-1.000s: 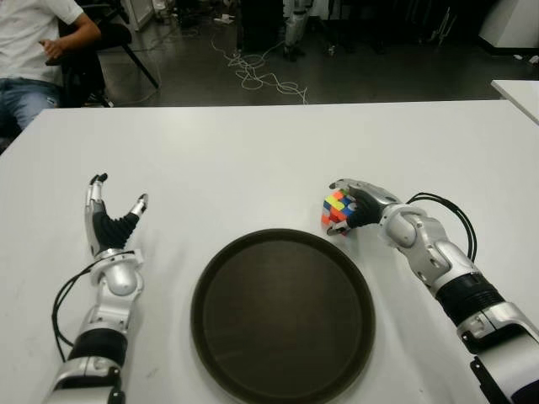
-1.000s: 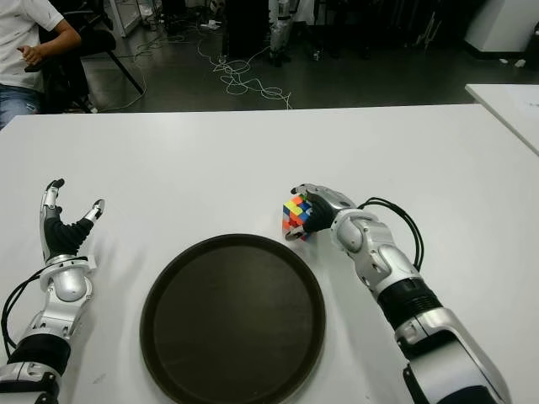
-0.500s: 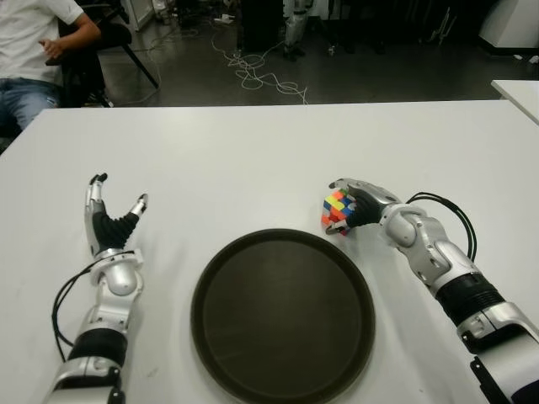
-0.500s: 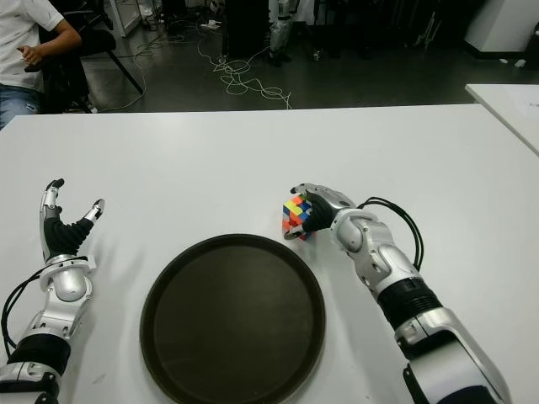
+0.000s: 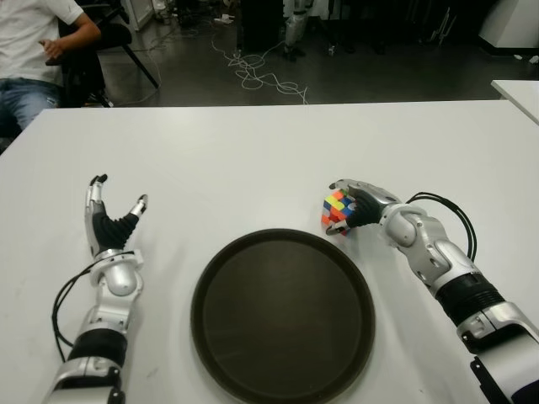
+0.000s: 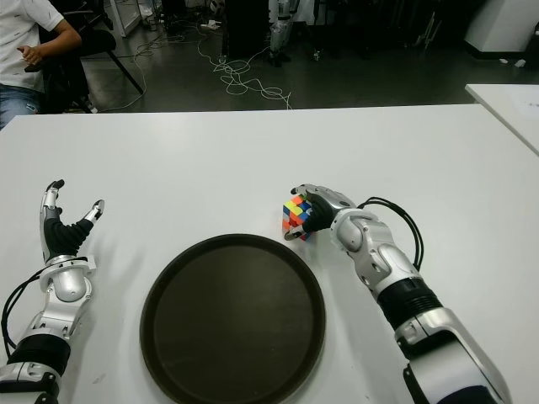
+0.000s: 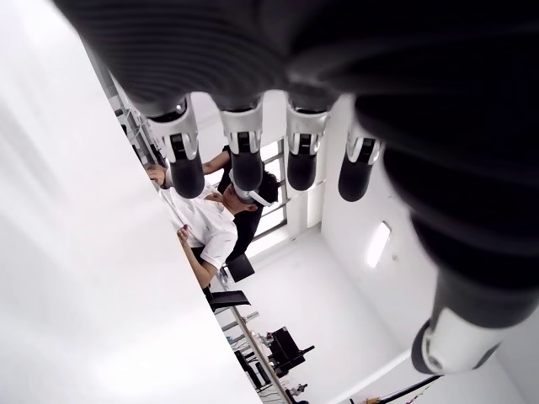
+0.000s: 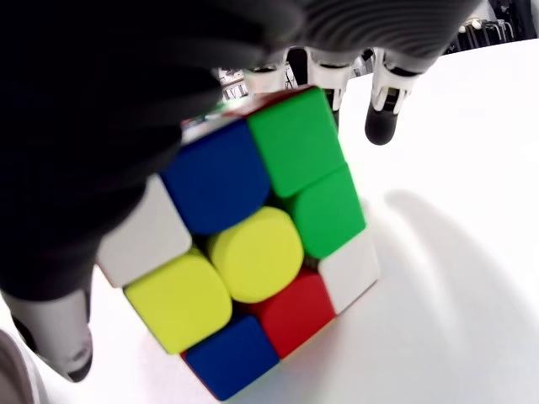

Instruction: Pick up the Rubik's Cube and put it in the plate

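While the Rubik's Cube (image 5: pixel 335 210) sits on the white surface (image 5: pixel 253 160), the right hand (image 5: pixel 358 202) is wrapped around it, with its fingers (image 8: pixel 383 93) curled over the top and far side. It sits flat on the surface. The cube is just past the far right rim of the round dark plate (image 5: pixel 282 316), very near it. The left hand (image 5: pixel 109 220) is well to the left of the plate, fingers spread and holding nothing. A person (image 5: pixel 34 50) sits on a chair beyond the far left corner.
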You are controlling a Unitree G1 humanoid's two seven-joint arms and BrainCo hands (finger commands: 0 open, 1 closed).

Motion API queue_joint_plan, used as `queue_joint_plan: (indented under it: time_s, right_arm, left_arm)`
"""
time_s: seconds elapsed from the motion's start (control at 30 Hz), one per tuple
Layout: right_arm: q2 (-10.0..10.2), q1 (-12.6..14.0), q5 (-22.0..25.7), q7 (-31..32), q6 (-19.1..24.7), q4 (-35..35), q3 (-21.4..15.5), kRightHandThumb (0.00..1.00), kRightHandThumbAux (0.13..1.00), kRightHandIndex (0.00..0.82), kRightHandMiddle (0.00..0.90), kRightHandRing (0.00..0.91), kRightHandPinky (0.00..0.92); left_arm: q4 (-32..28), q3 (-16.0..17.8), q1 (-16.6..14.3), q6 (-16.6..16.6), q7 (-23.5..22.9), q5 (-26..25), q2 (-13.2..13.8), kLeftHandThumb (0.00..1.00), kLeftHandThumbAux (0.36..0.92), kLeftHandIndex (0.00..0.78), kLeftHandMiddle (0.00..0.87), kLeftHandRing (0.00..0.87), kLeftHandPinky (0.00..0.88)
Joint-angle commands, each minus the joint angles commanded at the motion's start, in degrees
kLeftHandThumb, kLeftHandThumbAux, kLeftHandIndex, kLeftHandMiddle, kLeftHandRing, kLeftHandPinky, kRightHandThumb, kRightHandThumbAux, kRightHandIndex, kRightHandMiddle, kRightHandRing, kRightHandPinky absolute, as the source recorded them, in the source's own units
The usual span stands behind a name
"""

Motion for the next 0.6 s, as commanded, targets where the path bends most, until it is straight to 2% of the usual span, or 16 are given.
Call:
queue_joint_plan:
  time_s: [0.2,0.6]
  right_arm:
    - [-0.2,-0.2,-0.2,1.0,-0.2,0.2,0.5,0.000,0.626,0.001,0.039,0.030,0.045]
    - [0.5,-0.4,-0.2,2.1,1.7,0.4,1.0,0.000,0.624,0.000,0.017,0.013,0.033]
  left_arm:
    - [0.0,-0.2,0.0,0.2,0.6,0.5,0.0,0.000,0.679,0.011,0.007,0.000,0.017]
    - [-0.6,0.0,0.1,0.2,0.0,0.0,-0.3,0.000,0.660,0.003,0.000,0.000,0.012]
